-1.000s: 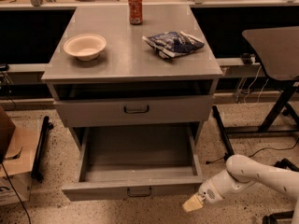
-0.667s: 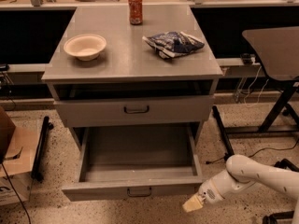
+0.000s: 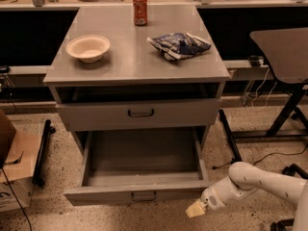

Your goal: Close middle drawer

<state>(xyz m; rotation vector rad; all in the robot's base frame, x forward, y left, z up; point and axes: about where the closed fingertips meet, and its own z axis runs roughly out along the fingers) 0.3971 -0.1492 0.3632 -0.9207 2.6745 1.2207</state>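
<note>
The middle drawer [image 3: 137,195] is pulled far out of the grey cabinet. It is a long, deep, empty tray with a low front and a small dark handle [image 3: 143,195]. Above it, the taller-fronted grey drawer [image 3: 139,113] stands slightly out from the cabinet. My gripper [image 3: 196,209], on a white arm coming from the lower right, hangs low just off the right end of the middle drawer's front, apart from it and holding nothing that I can see. No lower drawer shows.
On the cabinet top [image 3: 130,66] stand a beige bowl [image 3: 88,47], a red can [image 3: 140,8] and a blue snack bag [image 3: 179,45]. A cardboard box [image 3: 12,172] sits on the floor at the left. A dark table [image 3: 284,52] with black legs stands at the right, with cables on the floor.
</note>
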